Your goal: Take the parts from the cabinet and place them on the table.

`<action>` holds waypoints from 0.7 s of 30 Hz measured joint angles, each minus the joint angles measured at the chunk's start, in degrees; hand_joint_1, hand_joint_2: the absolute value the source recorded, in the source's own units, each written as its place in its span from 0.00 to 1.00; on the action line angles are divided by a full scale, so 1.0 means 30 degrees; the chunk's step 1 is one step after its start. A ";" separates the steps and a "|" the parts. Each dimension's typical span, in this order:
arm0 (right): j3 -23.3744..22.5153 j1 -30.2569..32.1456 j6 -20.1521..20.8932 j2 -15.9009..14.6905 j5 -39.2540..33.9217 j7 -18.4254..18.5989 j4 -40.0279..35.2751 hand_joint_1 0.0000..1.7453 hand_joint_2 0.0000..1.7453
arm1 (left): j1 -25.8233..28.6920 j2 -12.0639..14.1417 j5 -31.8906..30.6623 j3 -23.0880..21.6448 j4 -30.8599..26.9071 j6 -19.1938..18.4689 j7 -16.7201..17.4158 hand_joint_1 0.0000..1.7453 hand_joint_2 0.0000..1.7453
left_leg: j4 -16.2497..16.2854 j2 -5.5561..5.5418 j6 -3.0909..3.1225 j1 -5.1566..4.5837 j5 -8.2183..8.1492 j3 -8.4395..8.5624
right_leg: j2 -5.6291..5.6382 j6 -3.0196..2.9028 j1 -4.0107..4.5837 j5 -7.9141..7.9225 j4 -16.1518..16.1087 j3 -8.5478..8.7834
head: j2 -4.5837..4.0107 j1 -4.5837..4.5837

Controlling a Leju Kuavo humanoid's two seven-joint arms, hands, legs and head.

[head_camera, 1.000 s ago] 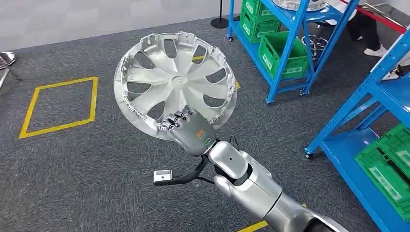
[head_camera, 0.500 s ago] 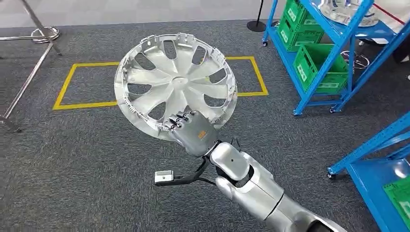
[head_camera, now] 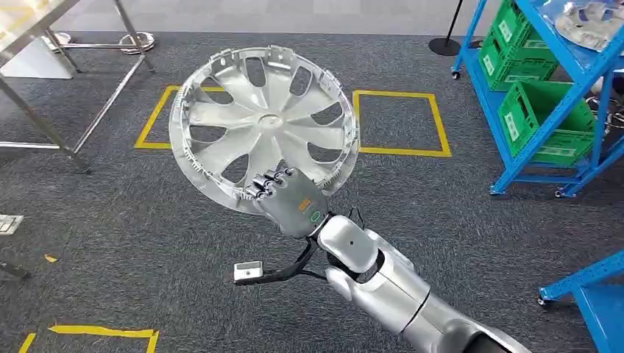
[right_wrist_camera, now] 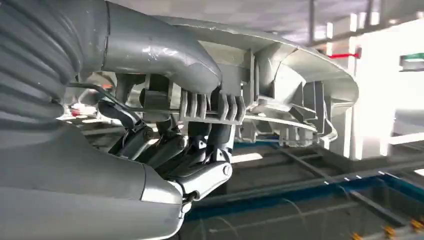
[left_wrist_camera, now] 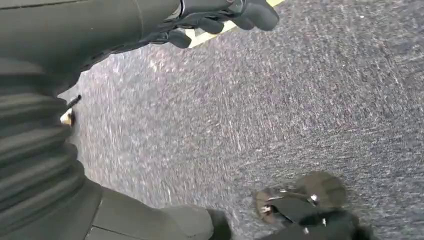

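1. Grey carpet floor (head_camera: pixel 132 243) with yellow taped squares; blue metal cabinet (head_camera: pixel 548 88) at right.
2. The right robot hand (head_camera: pixel 291 202) grips the silver plastic hubcap (head_camera: pixel 263 125) by its near rim, carried above the floor.
3. Left robot hand (left_wrist_camera: pixel 220 17): fingers open, holding nothing.
4. Risk: the one-edge grip could let the hubcap tilt or slip while walking to the steel-legged table (head_camera: pixel 44 44).

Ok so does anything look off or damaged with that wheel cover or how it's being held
Nothing stands out as damaged. The silver wheel cover looks whole, its spokes and rim clips intact. The right hand grips it only at the lower rim, so the cover stands tilted over the grey carpet with its far side unsupported.
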 joint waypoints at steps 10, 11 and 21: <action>0.0350 -0.0494 -0.0459 0.0532 0.0037 -0.0123 0.0714 1.00 1.00 | -0.0020 -0.0015 0.0342 0.0007 0.0000 0.0262 -0.0036 0.00 1.00 | -0.2910 0.1627 0.0482 -0.0151 0.1420 0.1802 | -0.2192 0.0476 0.0260 -0.0327 0.0179 0.0139 | 0.0000 0.0058; 0.0401 -0.0494 -0.0517 0.0598 0.0073 -0.0014 0.0714 1.00 1.00 | 0.0000 -0.0007 0.0305 0.0015 0.0000 0.0262 -0.0022 0.00 1.00 | -0.2909 0.1386 0.0588 -0.0160 0.1415 0.1752 | -0.2413 0.0564 0.0247 -0.0346 0.0142 0.0191 | 0.0000 0.0073; 0.0721 -0.0290 -0.0656 0.0597 0.0109 -0.0058 0.0809 1.00 1.00 | 0.0230 0.0051 0.0503 0.0044 -0.0029 0.0881 -0.0363 0.00 1.00 | -0.2965 -0.1301 0.1032 0.0005 0.1670 0.1766 | 0.0383 0.0817 -0.0025 -0.0820 0.2765 -0.1190 | 0.0000 0.0204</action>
